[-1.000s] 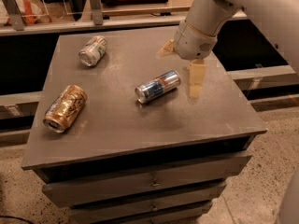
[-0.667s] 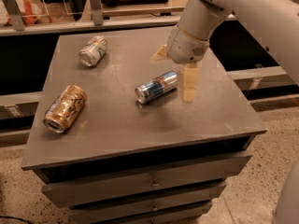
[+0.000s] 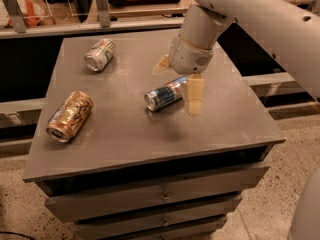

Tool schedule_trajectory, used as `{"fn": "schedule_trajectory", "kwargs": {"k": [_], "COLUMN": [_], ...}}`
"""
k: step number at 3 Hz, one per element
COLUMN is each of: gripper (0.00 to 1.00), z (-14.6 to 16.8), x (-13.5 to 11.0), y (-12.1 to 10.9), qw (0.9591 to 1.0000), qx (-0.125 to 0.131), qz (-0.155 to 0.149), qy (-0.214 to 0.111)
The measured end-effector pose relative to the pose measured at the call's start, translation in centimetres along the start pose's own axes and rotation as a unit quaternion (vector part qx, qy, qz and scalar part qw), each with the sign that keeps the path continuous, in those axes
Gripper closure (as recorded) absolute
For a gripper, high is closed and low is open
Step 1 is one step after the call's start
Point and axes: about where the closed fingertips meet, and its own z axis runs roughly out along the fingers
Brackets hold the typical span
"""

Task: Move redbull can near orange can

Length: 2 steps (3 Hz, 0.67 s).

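The gripper [image 3: 178,79] has shifted a little to the left and lower since a second ago, closing in on the redbull can [image 3: 165,93], which lies where it lay before. The redbull can is on its side near the middle of the tabletop [image 3: 125,149], its silver end facing the near left and its other end pointing away to the right. The gripper's fingers are spread. One pale finger [image 3: 195,93] hangs down right at the can's right end, and the tip of the other [image 3: 161,64] shows beyond the can on its far side, so the can's right part sits about between them. Whether either finger touches the can I cannot tell. The white arm [image 3: 250,9] comes down to the gripper from the upper right.

The orange can [image 3: 70,115] also lies on its side, well apart from the redbull can, near the tabletop's left edge, with its silver top turned toward the near left. A silver-green can [image 3: 100,54] lies on its side toward the far left corner, apart from both. Below the tabletop the front of the cabinet shows stacked drawers [image 3: 160,196].
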Motion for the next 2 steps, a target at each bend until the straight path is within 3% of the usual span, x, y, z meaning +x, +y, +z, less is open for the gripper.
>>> {"fn": "schedule_trajectory", "kwargs": {"k": [2], "gripper": [0.00], "z": [0.7], "x": [1.1], "y": [-3.1], "qw": [0.9994], "qx": [-0.011], "qz": [-0.034], "qy": [0.007]}}
